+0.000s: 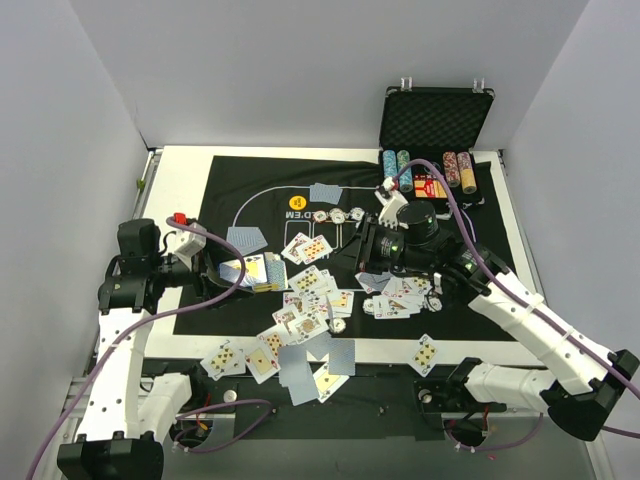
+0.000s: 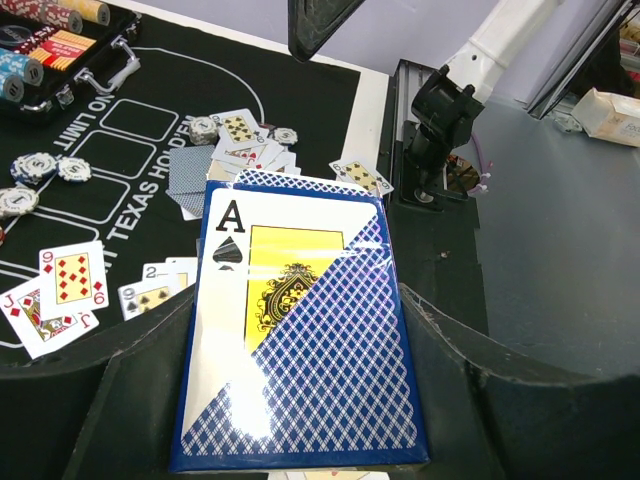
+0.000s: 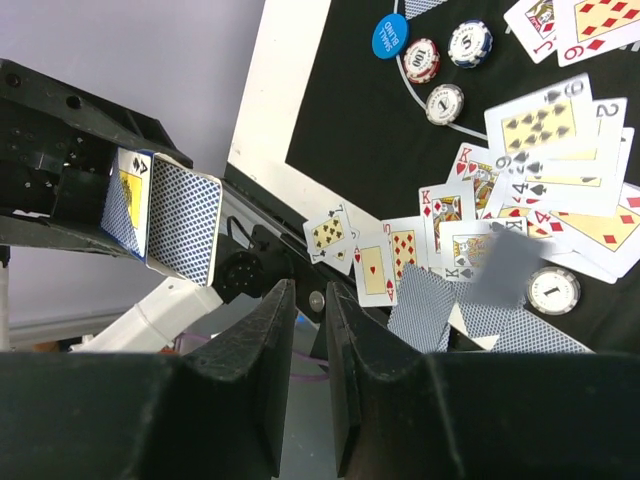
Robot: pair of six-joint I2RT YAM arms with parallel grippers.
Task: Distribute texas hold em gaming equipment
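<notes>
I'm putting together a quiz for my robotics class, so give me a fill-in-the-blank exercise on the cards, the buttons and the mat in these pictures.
1. The left hand grips a blue card pack whose front shows the ace of ____.
2. The blue button disc reads SMALL ____.
3. The yellow button disc lies on the ____ felt mat.
Missing words: spades; blind; black.

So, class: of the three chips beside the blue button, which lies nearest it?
The red-edged chip marked 100, which appears to touch the blue button; the blue-edged chip and grey chip sit farther off.
</notes>
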